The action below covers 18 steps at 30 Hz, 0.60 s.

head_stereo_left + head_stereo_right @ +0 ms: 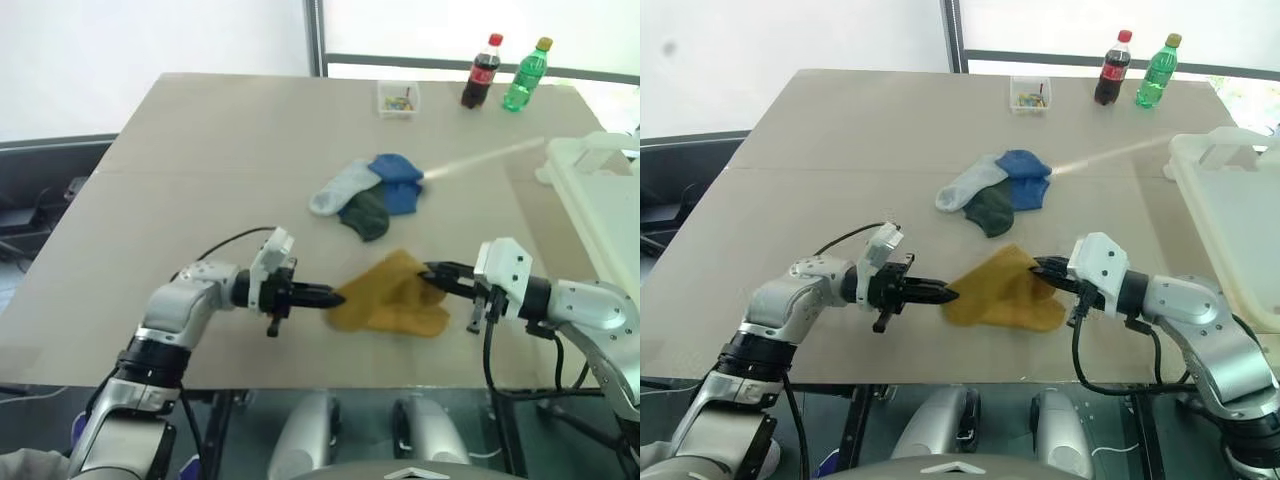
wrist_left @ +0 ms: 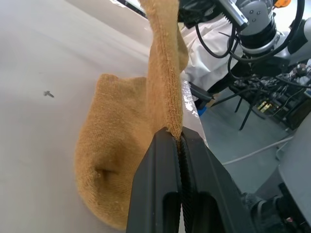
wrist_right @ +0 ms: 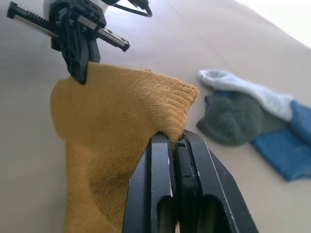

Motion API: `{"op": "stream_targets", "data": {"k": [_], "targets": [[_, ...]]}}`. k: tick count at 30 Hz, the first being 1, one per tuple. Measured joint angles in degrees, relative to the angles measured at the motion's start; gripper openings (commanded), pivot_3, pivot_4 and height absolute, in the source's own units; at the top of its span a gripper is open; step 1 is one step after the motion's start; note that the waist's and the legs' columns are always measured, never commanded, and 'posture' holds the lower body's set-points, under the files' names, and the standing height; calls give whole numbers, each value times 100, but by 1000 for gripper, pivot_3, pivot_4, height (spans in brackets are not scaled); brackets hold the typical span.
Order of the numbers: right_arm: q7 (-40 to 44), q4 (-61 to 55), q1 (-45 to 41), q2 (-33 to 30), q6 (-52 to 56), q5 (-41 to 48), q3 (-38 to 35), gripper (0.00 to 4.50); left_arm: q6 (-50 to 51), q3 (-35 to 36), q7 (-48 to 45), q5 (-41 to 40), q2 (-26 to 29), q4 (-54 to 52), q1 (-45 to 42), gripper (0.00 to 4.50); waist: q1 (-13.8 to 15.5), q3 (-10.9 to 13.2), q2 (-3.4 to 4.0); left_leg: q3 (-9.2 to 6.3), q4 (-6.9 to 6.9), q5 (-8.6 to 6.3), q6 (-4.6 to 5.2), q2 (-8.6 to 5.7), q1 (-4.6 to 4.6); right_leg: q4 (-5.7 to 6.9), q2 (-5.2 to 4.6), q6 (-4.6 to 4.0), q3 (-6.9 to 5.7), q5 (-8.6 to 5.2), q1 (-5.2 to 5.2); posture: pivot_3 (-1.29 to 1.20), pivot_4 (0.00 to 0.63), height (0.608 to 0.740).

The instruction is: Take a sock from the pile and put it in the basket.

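Near the surface's front edge, the mustard sock [image 1: 392,295] hung stretched between both tools: left tool [image 1: 330,296] clenched on one end, right tool [image 1: 432,274] clenched on the other. Remaining pile [image 1: 368,194] of grey, green, blue socks lay mid-surface; white basket [image 1: 590,190] sat at the right edge.

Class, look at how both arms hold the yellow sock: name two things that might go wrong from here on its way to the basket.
1. Both grippers, left and right, are shut on opposite edges of the mustard sock. If they pull apart, it may stretch or slip free.
2. The basket stands at the table's right edge. A carry with the sock dangling could snag on its rim and fall outside.
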Motion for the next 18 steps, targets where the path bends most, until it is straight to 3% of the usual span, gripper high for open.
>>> {"op": "stream_targets", "data": {"k": [9,18], "targets": [[-360,-508,250,-270,1751,1065,-221,0,922,-222,499,196,533,-44,-665,124,9,0,0,-3,2,-1,1,-3,-3,0,-2,0,-3,0,0,0,150,729],[-972,-673,296,-258,2158,991,-153,0,576,-1205,311,1025,254,935,-1438,124,4,0,0,0,3,-1,1,-3,-10,1,6,2,-4,0,-5,0,150,729]]}}
